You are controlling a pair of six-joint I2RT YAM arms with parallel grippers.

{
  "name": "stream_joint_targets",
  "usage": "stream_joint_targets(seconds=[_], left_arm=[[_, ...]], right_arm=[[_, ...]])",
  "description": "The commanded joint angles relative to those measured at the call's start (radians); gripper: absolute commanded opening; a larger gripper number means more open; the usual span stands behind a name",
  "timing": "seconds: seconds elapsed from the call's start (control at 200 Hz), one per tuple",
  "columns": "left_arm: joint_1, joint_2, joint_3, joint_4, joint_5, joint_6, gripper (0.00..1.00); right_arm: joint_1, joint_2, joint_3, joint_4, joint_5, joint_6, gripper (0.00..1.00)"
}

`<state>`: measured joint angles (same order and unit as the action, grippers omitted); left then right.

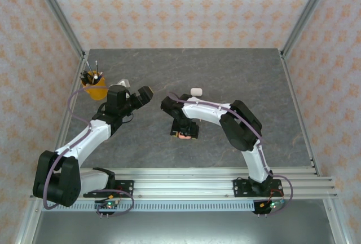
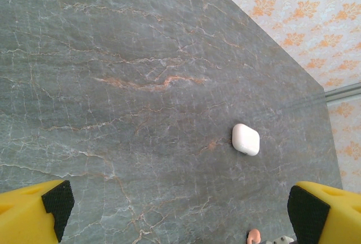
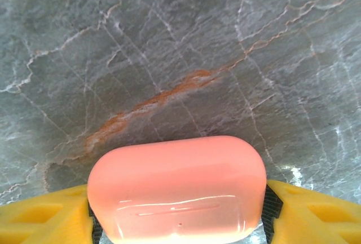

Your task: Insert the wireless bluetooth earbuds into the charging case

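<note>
Pink case (image 3: 176, 190) sits between the pads of the right gripper (image 3: 180, 213), on the near side of the white case (image 2: 246, 139). Left gripper (image 2: 181, 203) hangs with jaws wide, empty, short of the white case.

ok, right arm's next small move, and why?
Probably close the right gripper on the pink case: it sits squarely between the jaws, flanked closely on both sides. Whether they grip it now is unclear.
</note>
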<state>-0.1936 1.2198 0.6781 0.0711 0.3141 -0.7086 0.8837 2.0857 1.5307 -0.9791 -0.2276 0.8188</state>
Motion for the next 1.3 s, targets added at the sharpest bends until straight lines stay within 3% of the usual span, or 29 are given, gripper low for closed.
stream_joint_targets(seconds=[0.0, 0.821, 1.296], left_arm=[[0.007, -0.024, -0.014, 0.019, 0.009, -0.002, 1.00], [0.007, -0.025, -0.019, 0.025, 0.009, -0.006, 1.00], [0.007, -0.032, -0.027, 0.018, 0.010, -0.003, 1.00]], right_arm=[[-0.015, 0.005, -0.012, 0.001, 0.141, -0.024, 0.72], [-0.024, -0.020, -0.075, 0.084, 0.149, -0.061, 0.67], [-0.025, -0.082, -0.084, 0.065, 0.147, -0.030, 0.55]])
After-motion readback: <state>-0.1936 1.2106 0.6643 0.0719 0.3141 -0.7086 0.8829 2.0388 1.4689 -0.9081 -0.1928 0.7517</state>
